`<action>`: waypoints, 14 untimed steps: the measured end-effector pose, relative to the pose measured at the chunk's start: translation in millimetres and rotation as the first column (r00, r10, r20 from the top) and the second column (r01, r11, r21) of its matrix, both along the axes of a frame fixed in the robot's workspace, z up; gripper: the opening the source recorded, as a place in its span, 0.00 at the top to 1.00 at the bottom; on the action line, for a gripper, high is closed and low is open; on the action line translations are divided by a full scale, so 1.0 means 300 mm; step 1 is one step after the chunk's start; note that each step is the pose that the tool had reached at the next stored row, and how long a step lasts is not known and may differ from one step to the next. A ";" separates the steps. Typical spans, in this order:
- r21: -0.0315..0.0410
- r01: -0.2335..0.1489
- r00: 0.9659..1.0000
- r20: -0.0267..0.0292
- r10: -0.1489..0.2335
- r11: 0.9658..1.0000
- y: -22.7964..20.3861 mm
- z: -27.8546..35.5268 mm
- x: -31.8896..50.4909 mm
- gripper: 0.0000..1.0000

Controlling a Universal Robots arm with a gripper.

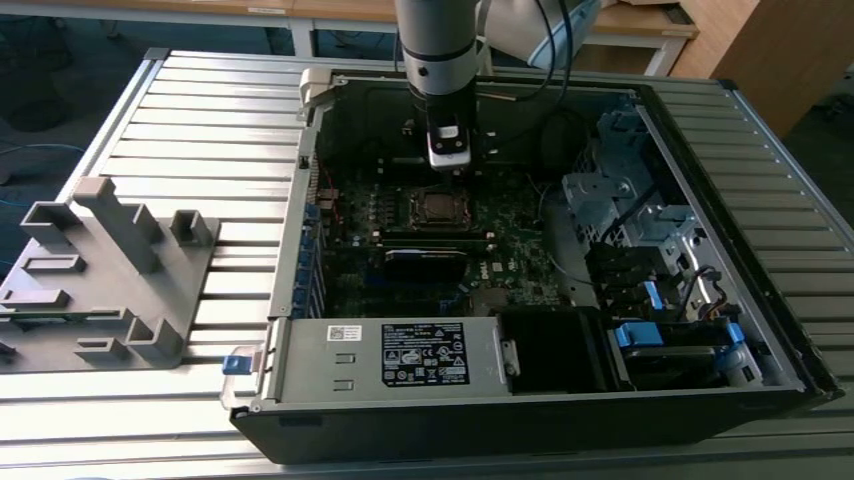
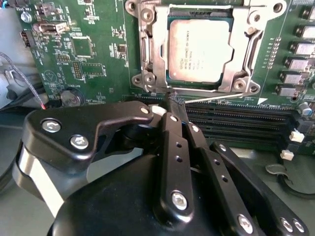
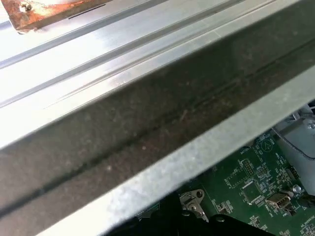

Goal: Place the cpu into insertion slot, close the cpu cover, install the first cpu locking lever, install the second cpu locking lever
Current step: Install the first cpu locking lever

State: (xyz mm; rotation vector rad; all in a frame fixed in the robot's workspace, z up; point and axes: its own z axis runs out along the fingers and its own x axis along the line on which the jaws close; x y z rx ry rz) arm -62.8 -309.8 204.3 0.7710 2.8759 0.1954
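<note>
- Case lies open, with the arm reaching in right over the slot.
- Board surrounds the slot.
- Gripper is just beside the slot's edge. Its fingers are pinched nearly together, with the tips at the end of the lever. Can't tell if they actually hold it.
- Cover is folded flat over the slot.
- Cpu is seated in the slot and shows through the cover window.
- Lever is a thin wire running along the slot's near edge.
- My guess: we're on the lever step, which calls for steady down-pressure and a sideways tuck under the catch.
</note>
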 end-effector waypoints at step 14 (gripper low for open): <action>0.035 0.000 1.000 0.008 0.000 0.999 -0.003 -0.014 -0.003 0.89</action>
